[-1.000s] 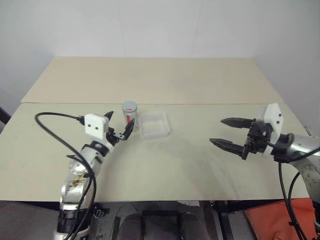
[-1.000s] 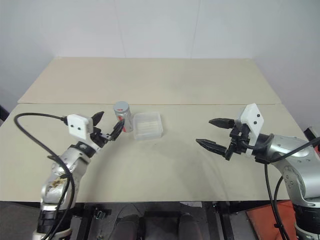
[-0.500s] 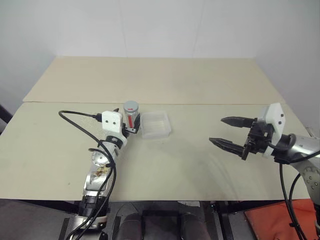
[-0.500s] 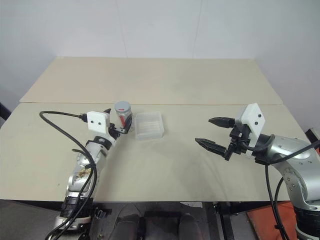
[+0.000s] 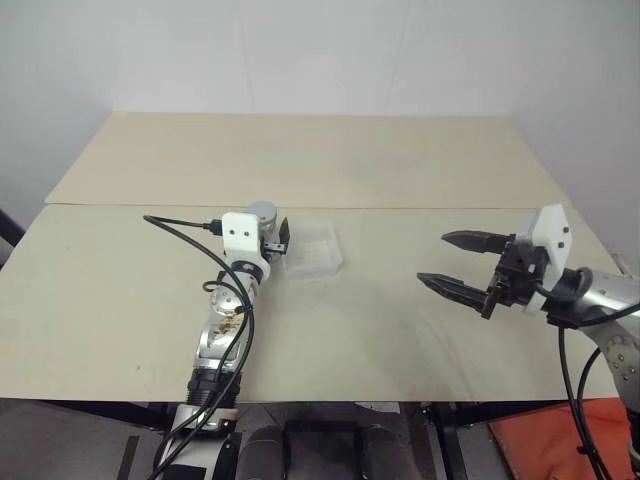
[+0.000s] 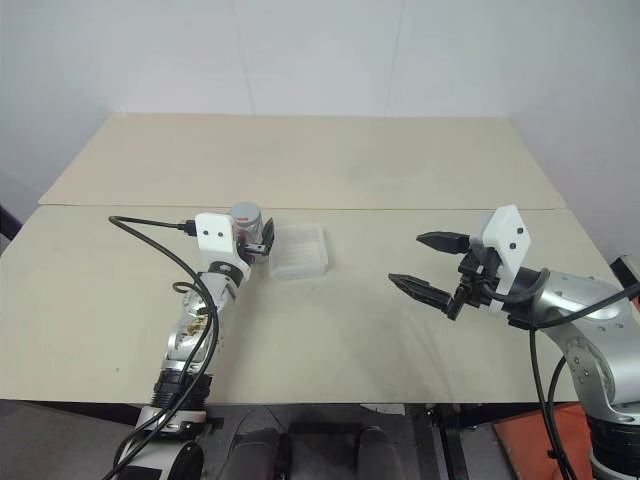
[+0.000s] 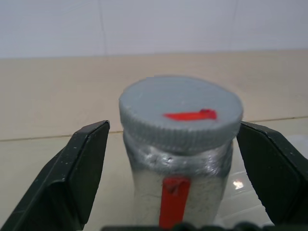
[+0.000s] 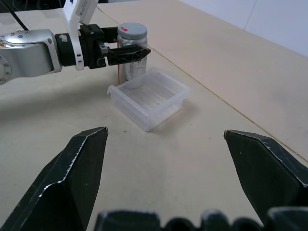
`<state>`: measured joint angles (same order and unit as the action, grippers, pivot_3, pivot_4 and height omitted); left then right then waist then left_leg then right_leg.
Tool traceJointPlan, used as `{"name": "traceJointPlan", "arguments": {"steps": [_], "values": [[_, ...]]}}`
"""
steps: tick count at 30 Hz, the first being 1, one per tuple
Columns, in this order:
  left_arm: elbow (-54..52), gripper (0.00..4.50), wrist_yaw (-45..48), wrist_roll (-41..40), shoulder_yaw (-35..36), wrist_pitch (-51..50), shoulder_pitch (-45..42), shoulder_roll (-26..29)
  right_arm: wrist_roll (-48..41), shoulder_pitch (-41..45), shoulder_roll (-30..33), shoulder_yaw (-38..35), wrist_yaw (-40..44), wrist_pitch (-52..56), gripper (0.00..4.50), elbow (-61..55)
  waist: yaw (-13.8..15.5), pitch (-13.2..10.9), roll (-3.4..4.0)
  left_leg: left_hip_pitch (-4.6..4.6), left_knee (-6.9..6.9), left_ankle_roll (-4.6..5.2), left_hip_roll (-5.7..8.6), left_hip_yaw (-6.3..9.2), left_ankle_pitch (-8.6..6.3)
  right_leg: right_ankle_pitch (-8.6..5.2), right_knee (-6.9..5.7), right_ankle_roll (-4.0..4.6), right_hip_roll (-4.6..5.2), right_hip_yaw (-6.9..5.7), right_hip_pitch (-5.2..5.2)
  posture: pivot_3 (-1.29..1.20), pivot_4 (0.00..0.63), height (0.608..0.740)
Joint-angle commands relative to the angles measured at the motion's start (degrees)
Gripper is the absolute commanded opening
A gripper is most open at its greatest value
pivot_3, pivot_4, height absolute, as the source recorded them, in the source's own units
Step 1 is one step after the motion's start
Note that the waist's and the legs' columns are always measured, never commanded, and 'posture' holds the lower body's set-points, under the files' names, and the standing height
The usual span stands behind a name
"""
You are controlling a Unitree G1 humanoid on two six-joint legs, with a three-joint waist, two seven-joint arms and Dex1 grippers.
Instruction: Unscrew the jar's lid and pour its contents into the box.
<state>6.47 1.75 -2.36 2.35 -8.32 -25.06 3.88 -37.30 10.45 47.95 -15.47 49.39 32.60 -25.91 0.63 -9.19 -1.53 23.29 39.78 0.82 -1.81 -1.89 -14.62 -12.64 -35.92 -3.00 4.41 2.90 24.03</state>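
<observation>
The jar (image 7: pixel 174 195), silvery-grey with a red stripe, stands upright on the table just left of the box (image 5: pixel 312 250). Its grey lid (image 7: pixel 180 113) with a red mark sits on top. My left gripper (image 5: pixel 268 232) is open and level. One finger (image 7: pixel 82 163) stands on each side of the jar below the lid, with a gap on both sides. In the right wrist view the jar (image 8: pixel 132 45) stands behind the clear shallow box (image 8: pixel 149 98), with a left finger (image 8: pixel 126 54) crossing in front of it. My right gripper (image 5: pixel 435 258) hovers open and holds nothing, well to the right of the box.
The beige table (image 5: pixel 330 330) has a seam (image 5: pixel 420 208) running across behind the jar and the box. A black cable (image 5: pixel 175 225) loops from the left wrist over the table. A white wall rises beyond the far edge.
My left arm has swung to the right and forward, bringing its open fingers from left of the jar to either side of it. The right gripper has not moved.
</observation>
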Motion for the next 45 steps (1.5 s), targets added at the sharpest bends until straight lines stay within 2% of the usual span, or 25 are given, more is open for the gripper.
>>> {"name": "traceJointPlan", "arguments": {"steps": [1, 4, 5, 7, 12, 17, 21, 24, 28, 30, 33, 36, 41, 45], "values": [[-0.81, 4.46, -0.55, 0.46, -0.18, 1.64, -1.27, -0.38, -1.34, 0.07, -0.13, -2.79, -0.85, -0.55, 4.50, -2.01, 0.00, 0.00, 0.00, 0.00, 0.00, 0.00, 0.00, 0.00, 0.00, 0.00, 0.00, 0.00, 0.00, 0.00, 0.00, 0.00, 0.150, 0.740], [-0.37, 4.46, -0.55, 0.42, -0.10, 1.67, -1.51, -0.44, -1.47, -0.10, -0.18, -2.94, -0.98, -0.43, 4.50, -2.25, 0.00, 0.00, 0.00, -0.01, 0.00, 0.00, 0.00, 0.00, 0.00, 0.00, 0.00, 0.00, 0.00, 0.00, 0.00, 0.00, 0.150, 0.740], [-0.19, 4.28, -0.56, 0.39, -0.09, 1.50, -1.63, -0.48, -1.55, -0.12, -0.19, -2.98, -1.05, -0.37, 4.50, -2.32, 0.01, 0.00, 0.00, 0.00, 0.00, 0.00, 0.00, 0.00, 0.00, 0.00, 0.00, 0.00, 0.00, 0.00, -0.01, 0.00, 0.150, 0.740], [0.23, 3.88, -0.49, 0.45, -0.17, 1.83, -1.78, -0.48, -1.67, -0.03, -0.25, -3.03, -1.37, -0.23, 4.50, -2.42, 0.01, 0.00, 0.00, 0.00, 0.00, 0.00, 0.01, 0.00, 0.00, 0.00, 0.00, 0.00, 0.00, 0.00, -0.01, 0.00, 0.150, 0.740], [0.55, 2.27, -0.17, 0.62, -0.53, 1.96, -2.02, -0.46, -1.90, 0.06, -0.35, -3.04, -1.60, -0.16, 4.50, -2.58, 0.00, 0.00, 0.00, 0.00, 0.00, 0.00, 0.00, 0.00, 0.00, 0.00, 0.00, -0.01, 0.00, 0.00, 0.00, 0.00, 0.150, 0.740], [0.39, 2.24, 0.37, 0.75, -0.58, 2.21, -2.10, 0.12, -2.24, 0.56, -1.17, -2.48, -2.66, -0.04, 4.50, -3.10, 0.00, 0.00, 0.00, 0.00, 0.00, 0.00, 0.00, 0.00, 0.00, 0.00, 0.00, -0.01, 0.00, 0.00, -0.01, 0.00, 0.150, 0.740], [-5.28, 2.24, 5.86, 0.28, -0.48, -0.05, -0.59, 5.87, -3.82, 1.07, -2.85, -1.41, -4.38, 0.64, 4.50, -5.32, -0.20, 0.00, 0.00, 0.01, 0.00, 0.00, -0.01, 0.00, 0.00, 0.00, -0.01, 0.00, -0.01, 0.00, 0.03, 0.00, 0.150, 0.740], [-11.84, 2.24, 15.35, -3.89, 1.46, -4.24, 1.63, 14.60, -4.80, 2.08, -4.19, -0.24, -5.54, 1.03, 4.50, -6.57, -0.82, 0.00, 0.00, 0.01, -0.04, 0.00, -0.03, 0.01, 0.00, 0.00, -0.05, 0.00, -0.02, 0.01, 0.08, 0.00, 0.150, 0.740], [-18.41, 2.24, 31.45, -14.67, 4.48, -10.90, 4.44, 26.42, -6.05, 4.86, -5.74, 1.78, -6.09, 1.19, 4.50, -6.24, -1.39, 0.00, 0.01, -0.05, -0.06, -0.01, -0.06, -0.01, 0.01, 0.00, -0.13, 0.01, -0.01, 0.02, 0.09, 0.00, 0.150, 0.740], [-20.11, 2.24, 41.52, -22.15, 5.99, -12.53, 5.47, 30.84, -6.42, 7.17, -6.51, 3.41, -5.66, 1.29, 4.50, -5.43, -1.34, 0.00, 0.02, -0.06, -0.06, -0.01, -0.08, -0.03, 0.01, 0.00, -0.11, 0.01, 0.00, 0.00, 0.09, 0.00, 0.150, 0.740], [-21.13, 2.24, 52.03, -31.14, 6.67, -16.27, 5.19, 34.58, -7.01, 11.11, -7.73, 5.70, -4.77, 1.89, 4.50, -3.92, -1.11, -0.01, 0.02, -0.01, -0.04, -0.01, -0.08, -0.03, 0.01, -0.01, -0.08, 0.02, 0.01, -0.03, 0.09, 0.00, 0.150, 0.740], [-20.73, 2.24, 57.37, -35.59, 4.40, -18.78, 2.54, 34.55, -8.19, 15.44, -8.79, 8.48, -3.75, 2.99, 4.50, -3.26, -1.05, -0.01, 0.02, -0.01, -0.04, -0.01, -0.07, -0.03, 0.01, -0.01, -0.07, 0.02, 0.01, -0.04, 0.08, 0.00, 0.150, 0.740], [-15.77, 2.24, 59.92, -33.11, -2.35, -17.72, -3.70, 29.25, -8.25, 21.78, -10.34, 13.58, -3.49, 5.53, 4.50, -3.50, -0.98, -0.01, 0.02, -0.01, 0.00, -0.01, -0.05, -0.01, 0.01, 0.00, -0.07, 0.02, -0.01, -0.05, 0.04, 0.00, 0.150, 0.740], [-9.85, 2.24, 62.90, -31.44, -6.63, -15.25, -8.62, 24.22, -3.45, 25.57, -10.57, 18.85, -3.98, 5.95, 4.50, -1.96, -1.24, -0.01, 0.01, 0.08, 0.00, 0.00, -0.06, -0.01, 0.01, 0.00, -0.08, 0.02, -0.02, -0.05, 0.14, 0.00, 0.150, 0.740]]}}
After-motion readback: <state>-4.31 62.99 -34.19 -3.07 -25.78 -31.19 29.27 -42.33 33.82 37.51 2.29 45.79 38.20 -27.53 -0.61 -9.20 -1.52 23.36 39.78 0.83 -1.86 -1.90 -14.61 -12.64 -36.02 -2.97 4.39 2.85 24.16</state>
